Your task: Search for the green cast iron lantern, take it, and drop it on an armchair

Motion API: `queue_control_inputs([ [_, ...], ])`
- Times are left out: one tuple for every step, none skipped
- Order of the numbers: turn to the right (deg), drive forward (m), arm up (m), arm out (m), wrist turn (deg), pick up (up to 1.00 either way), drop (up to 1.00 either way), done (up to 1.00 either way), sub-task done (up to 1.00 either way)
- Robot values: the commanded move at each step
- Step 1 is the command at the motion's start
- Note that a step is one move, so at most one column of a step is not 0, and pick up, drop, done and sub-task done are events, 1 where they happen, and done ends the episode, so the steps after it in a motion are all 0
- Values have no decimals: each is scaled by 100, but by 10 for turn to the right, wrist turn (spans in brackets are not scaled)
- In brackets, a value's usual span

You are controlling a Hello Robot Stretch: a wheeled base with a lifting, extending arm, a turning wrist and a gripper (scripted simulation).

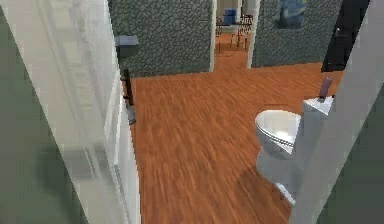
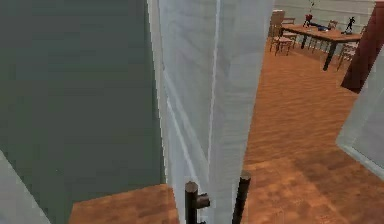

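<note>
1. Lantern, green cast iron: I cannot tell from here where it stands, nor where the armchair is. I judge the search step is in hand, with taking and dropping not yet begun.
2. The dark stub at the arm side view's bottom edge is, I think, the door's handle [image 2: 243, 202]. My claw is not in view there, so I cannot tell its state or whether it holds anything.
3. A white door [image 2: 205, 90] stands edge-on just beyond the arm, with a grey-green wall [image 2: 70, 100] to its left. That side is tight.
4. Ahead, a pale door leaf [image 1: 90, 110] crowds the forward view's left and a white toilet [image 1: 283, 135] sits at its right. Between them the wooden floor [image 1: 200, 130] runs narrow near me and widens farther on.
5. The next move, as I judge it, calls for driving straight down that strip, midway between leaf and toilet, with the arm drawn in so nothing catches the door.
6. Beyond, an opening [image 1: 232, 45] breaks the dark stone-patterned wall [image 1: 170, 35].
7. The arm side view's upper right shows a table [image 2: 322, 35] with chairs [image 2: 280, 28] across open floor. That furnished room seems worth scanning first.
</note>
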Motion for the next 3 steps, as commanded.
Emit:
queue_control_inputs([
  [0, 100, 0, 0, 0, 0, 0, 0, 0],
  [60, 0, 0, 0, 0, 0, 0, 0, 0],
  [0, 55, 0, 0, 0, 0, 0, 0, 0],
])
